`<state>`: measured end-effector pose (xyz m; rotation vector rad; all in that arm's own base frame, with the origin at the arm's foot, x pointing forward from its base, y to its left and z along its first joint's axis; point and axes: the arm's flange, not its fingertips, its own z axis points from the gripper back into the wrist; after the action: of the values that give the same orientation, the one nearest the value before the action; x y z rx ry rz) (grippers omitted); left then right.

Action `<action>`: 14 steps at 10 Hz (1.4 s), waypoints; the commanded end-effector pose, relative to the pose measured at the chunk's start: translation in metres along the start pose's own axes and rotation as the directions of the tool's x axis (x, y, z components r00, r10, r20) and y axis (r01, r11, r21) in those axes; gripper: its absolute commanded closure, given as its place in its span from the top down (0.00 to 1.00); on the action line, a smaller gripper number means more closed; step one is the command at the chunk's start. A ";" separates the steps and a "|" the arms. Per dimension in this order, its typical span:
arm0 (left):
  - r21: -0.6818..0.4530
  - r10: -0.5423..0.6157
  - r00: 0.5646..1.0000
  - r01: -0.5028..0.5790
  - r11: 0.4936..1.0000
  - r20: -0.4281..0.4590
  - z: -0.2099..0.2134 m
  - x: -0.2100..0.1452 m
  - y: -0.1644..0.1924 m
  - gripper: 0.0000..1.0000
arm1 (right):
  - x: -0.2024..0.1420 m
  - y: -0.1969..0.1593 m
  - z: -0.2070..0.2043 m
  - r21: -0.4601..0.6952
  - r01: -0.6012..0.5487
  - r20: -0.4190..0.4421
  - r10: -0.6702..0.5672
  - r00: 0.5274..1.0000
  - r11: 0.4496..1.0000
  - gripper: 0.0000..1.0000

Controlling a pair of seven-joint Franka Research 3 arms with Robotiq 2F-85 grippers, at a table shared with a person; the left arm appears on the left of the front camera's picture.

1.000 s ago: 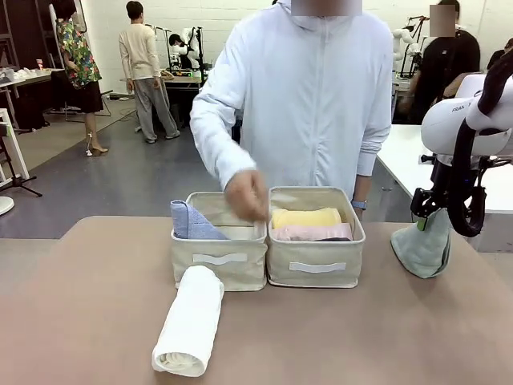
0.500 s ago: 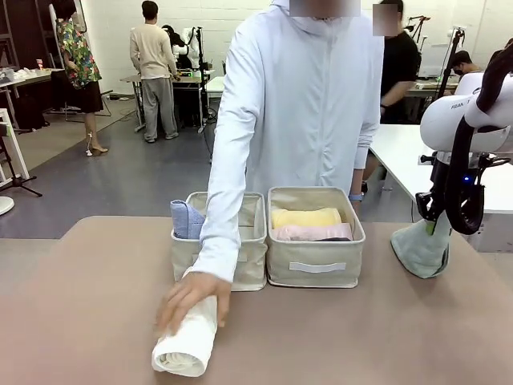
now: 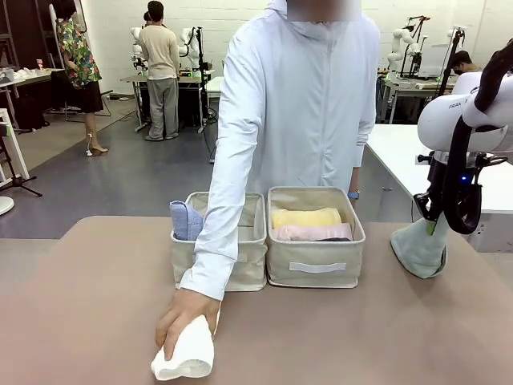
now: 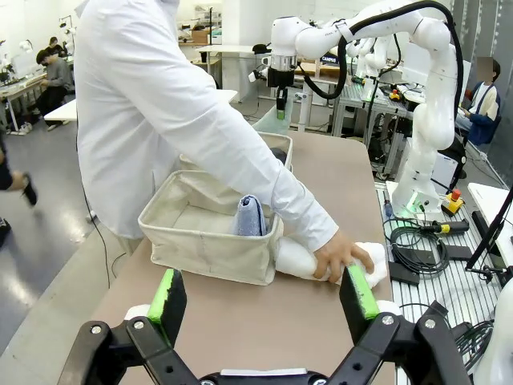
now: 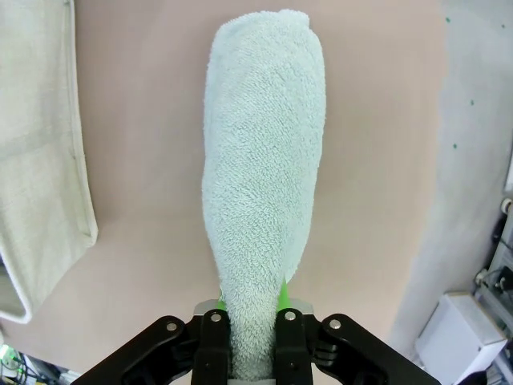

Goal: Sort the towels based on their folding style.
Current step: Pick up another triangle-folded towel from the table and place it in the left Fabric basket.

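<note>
My right gripper (image 3: pixel 438 224) is shut on the narrow top of a grey-green cone towel (image 3: pixel 418 249), which rests on the table right of the baskets. In the right wrist view that grey-green towel (image 5: pixel 260 200) runs away from the shut gripper (image 5: pixel 252 309). The person's hand (image 3: pixel 183 318) presses on a white rolled towel (image 3: pixel 186 354) at the table's front. A light blue cone towel (image 3: pixel 187 220) stands in the left basket (image 3: pixel 220 269). Yellow (image 3: pixel 306 217) and pink (image 3: pixel 313 233) rolls lie in the right basket (image 3: pixel 317 273). My left gripper (image 4: pixel 263 293) is open, facing the left basket (image 4: pixel 210 241), the blue towel (image 4: pixel 250 216) and the white roll (image 4: pixel 300 258).
The two beige baskets stand side by side mid-table. The person leans over the left one with an arm (image 3: pixel 228 192) stretched toward me. A white table (image 3: pixel 401 152) stands behind at the right. Bare brown tabletop (image 3: pixel 80 305) lies to the left.
The person's hand has come down from the baskets onto the white roll. My right gripper and its towel have barely moved.
</note>
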<state>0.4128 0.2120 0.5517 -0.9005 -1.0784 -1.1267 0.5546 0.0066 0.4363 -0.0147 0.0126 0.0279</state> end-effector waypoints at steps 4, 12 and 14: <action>0.005 -0.012 1.000 0.012 1.000 0.006 0.001 0.002 0.001 1.00 | -0.060 0.078 0.114 -0.136 -0.232 0.042 0.239 0.970 0.963 0.14; 0.005 -0.012 1.000 0.012 1.000 0.006 0.001 0.002 0.001 1.00 | -0.199 0.036 0.186 -0.124 -0.277 0.308 0.302 0.902 0.953 0.14; 0.005 -0.012 1.000 0.012 1.000 0.006 0.001 0.002 0.001 1.00 | -0.256 0.000 0.199 -0.075 -0.226 0.425 0.236 0.874 0.971 0.14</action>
<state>0.4134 0.2121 0.5518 -0.8997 -1.0777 -1.1271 0.3323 0.0071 0.6513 -0.0430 -0.3537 0.2601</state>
